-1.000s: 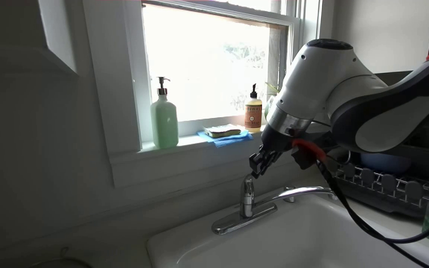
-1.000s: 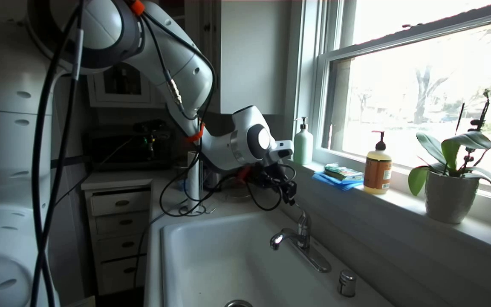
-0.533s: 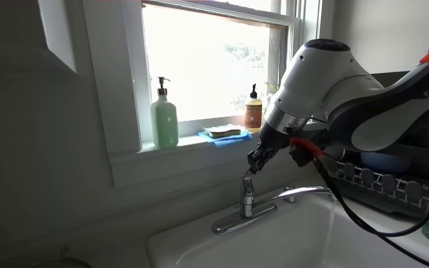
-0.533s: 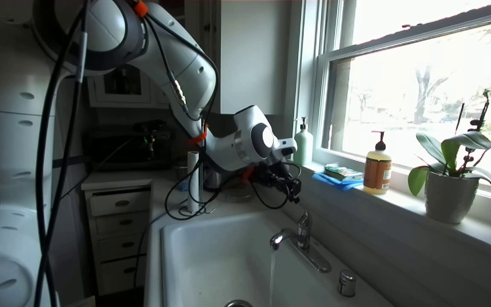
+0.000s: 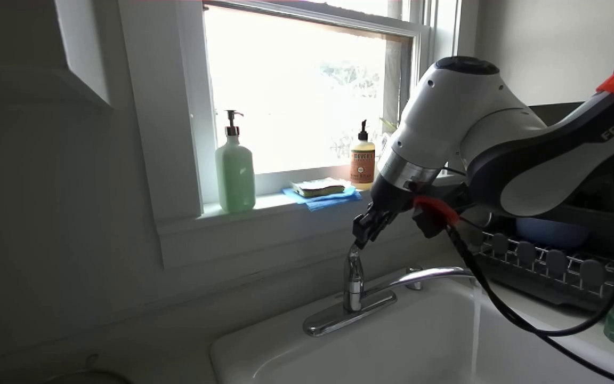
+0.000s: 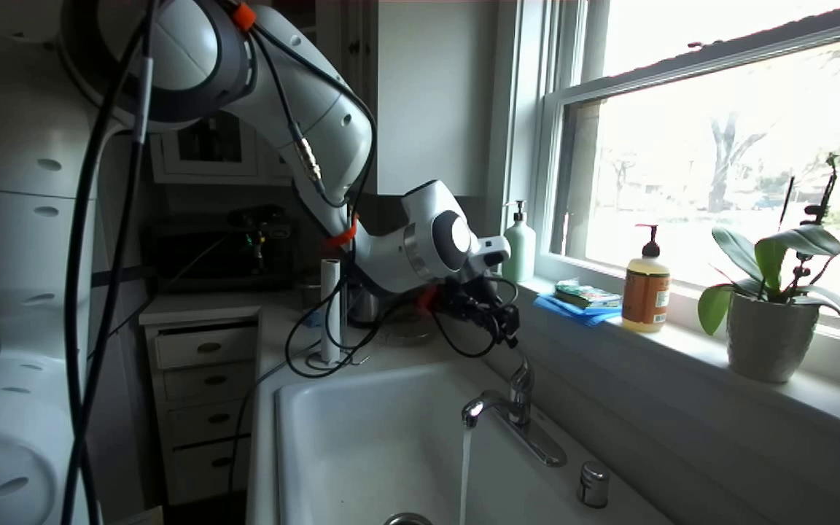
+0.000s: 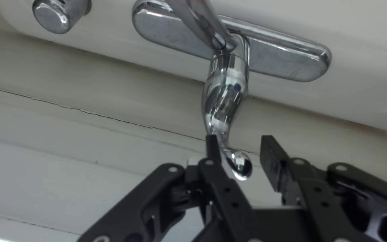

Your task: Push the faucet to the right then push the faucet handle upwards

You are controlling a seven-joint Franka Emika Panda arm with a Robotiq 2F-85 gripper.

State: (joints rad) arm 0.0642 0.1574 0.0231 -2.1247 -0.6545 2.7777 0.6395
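Black and parted, the gripper (image 7: 240,144) straddles the faucet handle (image 7: 221,106) (water (image 6: 465,467) pours from the faucet (image 6: 494,402)).

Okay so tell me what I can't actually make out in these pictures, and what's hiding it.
Whether the gripper touches the handle: a finger overlaps it in the wrist view.
Spout: tip cut off by the wrist view's top edge.
Water: landing spot cut off by the bottom edge in an exterior view.
Drain: cut off by that same edge.
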